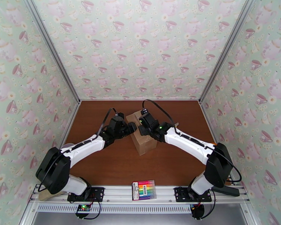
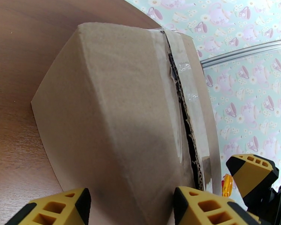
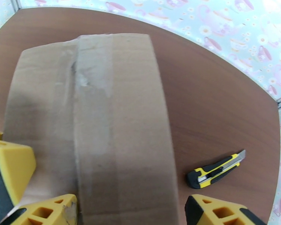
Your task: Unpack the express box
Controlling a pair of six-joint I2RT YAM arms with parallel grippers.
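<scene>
The express box stands in the middle of the brown table, a tan carton with a taped top seam. In the left wrist view the express box shows that seam split into a dark ragged slit. My left gripper sits over the box's left half, jaws apart, one finger by the side wall and one at the slit. My right gripper hangs over the right half, open, its outer finger clear of the box's edge. The two grippers nearly meet above the seam.
A yellow-and-black utility knife lies on the table right of the box, blade out. A flat pack of rainbow markers rests on the rail at the near edge. Patterned walls close in the table on three sides.
</scene>
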